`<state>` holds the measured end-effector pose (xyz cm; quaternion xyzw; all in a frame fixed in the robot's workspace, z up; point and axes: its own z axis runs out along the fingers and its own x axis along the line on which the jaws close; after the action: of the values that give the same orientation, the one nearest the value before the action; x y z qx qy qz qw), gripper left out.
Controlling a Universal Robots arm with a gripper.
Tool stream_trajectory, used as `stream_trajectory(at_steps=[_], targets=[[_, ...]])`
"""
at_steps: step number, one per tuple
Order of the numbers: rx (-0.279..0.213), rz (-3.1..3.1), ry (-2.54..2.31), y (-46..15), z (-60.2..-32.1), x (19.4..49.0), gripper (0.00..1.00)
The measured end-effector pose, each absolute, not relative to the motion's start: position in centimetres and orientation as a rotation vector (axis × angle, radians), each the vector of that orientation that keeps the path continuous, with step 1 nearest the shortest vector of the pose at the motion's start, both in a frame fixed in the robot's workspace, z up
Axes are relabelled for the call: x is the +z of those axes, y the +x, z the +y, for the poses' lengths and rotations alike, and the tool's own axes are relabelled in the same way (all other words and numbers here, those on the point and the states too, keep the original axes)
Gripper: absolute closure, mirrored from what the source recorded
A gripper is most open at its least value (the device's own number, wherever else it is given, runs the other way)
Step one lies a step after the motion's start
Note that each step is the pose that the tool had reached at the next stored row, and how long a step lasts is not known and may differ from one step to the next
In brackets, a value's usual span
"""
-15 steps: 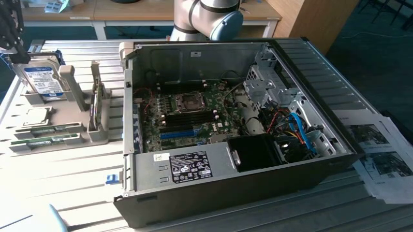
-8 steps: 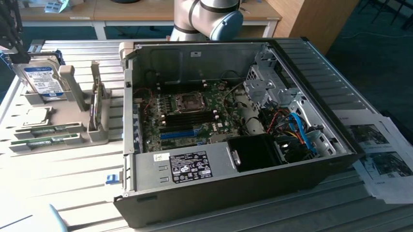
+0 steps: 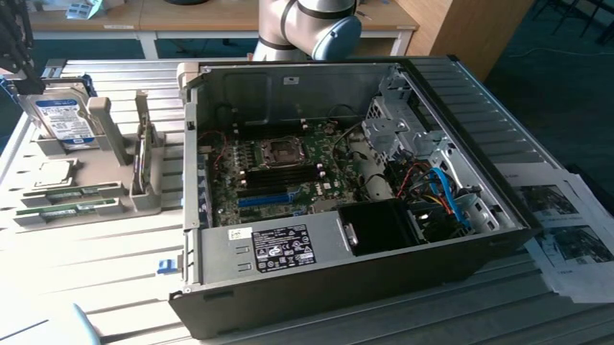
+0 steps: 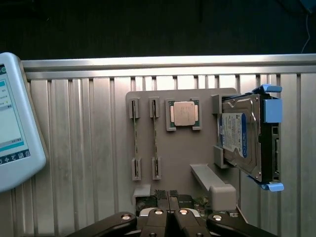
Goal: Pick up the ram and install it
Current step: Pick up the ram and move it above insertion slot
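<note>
Ram sticks: two thin green ram sticks [image 3: 75, 193]. Both lie in the gray holder [image 3: 101, 171], side by side, with each end in a little slot. From the wrist view I see them edge-on [image 4: 136, 143].
Gripper: one gripper [image 4: 170, 207]. Its two black fingers are pressed tight together with nothing between them. It hangs high above the holder, well clear of the ram sticks.
Hard drive: one hard drive [image 3: 65, 118] with a blue and white label and blue clips. It stands tilted at the far end of the holder.
Chip: one square silver chip [image 3: 53, 172]. It lies flat in its own frame, between the hard drive and the ram sticks.
Computer: one big open computer case [image 3: 326, 287] lying on its side to the exterior view's right of the holder. Inside is one green board [image 3: 278, 172] with one long blue slot [image 3: 264, 198].
Table: one gray metal table [image 3: 96, 244] with long ridges, under everything.
Other things: some printed papers [image 3: 566, 230] past the case, one small blue bit [image 3: 168, 266] on the table, and one screen with a pale frame [image 4: 12, 123] beside the holder.
In the way: one thin flat part [image 3: 144, 162] stands on its edge in the holder. It and the tall case wall [image 3: 192, 144] are between the ram sticks and the board.
Arm: one gray robot arm [image 3: 307, 25] behind the case.
</note>
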<state>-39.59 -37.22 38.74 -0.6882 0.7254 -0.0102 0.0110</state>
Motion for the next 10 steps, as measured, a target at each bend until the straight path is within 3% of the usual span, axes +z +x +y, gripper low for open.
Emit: stream_trajectory(at_steps=[10], targets=[[-0.012,2.272,-2.156,-39.58,-37.22,38.74,0.90]])
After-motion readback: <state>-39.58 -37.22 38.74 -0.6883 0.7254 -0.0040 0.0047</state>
